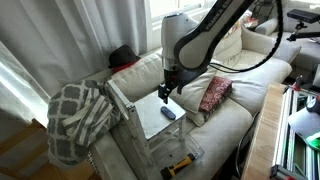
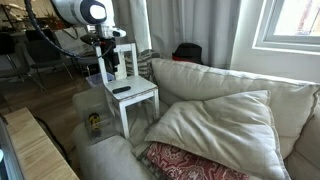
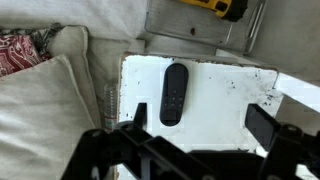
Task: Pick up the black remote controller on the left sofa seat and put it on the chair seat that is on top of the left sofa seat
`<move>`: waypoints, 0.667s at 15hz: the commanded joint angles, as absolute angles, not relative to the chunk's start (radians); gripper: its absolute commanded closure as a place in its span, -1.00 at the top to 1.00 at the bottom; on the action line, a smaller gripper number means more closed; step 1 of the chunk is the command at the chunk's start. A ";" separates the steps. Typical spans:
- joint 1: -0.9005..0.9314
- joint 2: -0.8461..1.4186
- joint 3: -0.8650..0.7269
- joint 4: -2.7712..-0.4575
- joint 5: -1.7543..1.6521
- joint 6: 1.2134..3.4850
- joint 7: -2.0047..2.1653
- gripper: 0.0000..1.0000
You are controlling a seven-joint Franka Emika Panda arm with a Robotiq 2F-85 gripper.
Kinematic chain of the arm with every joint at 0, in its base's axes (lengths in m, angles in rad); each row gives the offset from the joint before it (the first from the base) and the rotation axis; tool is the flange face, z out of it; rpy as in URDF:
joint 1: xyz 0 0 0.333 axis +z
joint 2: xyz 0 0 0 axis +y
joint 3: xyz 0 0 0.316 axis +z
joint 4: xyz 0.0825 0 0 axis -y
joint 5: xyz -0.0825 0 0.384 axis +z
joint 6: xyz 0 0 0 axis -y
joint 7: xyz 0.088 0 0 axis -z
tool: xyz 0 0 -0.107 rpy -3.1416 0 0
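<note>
The black remote controller (image 3: 173, 93) lies flat on the pale chair seat (image 3: 215, 105), apart from my gripper. It also shows in both exterior views (image 1: 168, 114) (image 2: 121, 90) on the chair seat (image 1: 152, 116) (image 2: 135, 94). My gripper (image 3: 196, 122) is open and empty, its two fingers spread wide well above the seat; the remote sits below them. In the exterior views the gripper (image 1: 167, 93) (image 2: 109, 71) hovers well above the seat. The cream left sofa seat (image 3: 40, 120) lies beside the chair.
A red patterned pillow (image 1: 214, 93) (image 2: 195, 163) lies on the sofa. A grey-and-white patterned blanket (image 1: 78, 118) hangs over the sofa behind the chair. A yellow-and-black tool (image 1: 181, 163) (image 3: 212, 6) lies below the chair. A large cream cushion (image 2: 215, 125) leans nearby.
</note>
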State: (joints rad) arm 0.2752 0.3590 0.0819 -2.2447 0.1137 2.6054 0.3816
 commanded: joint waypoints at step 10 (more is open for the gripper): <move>0.214 -0.065 0.138 -2.532 0.117 2.601 0.310 1.00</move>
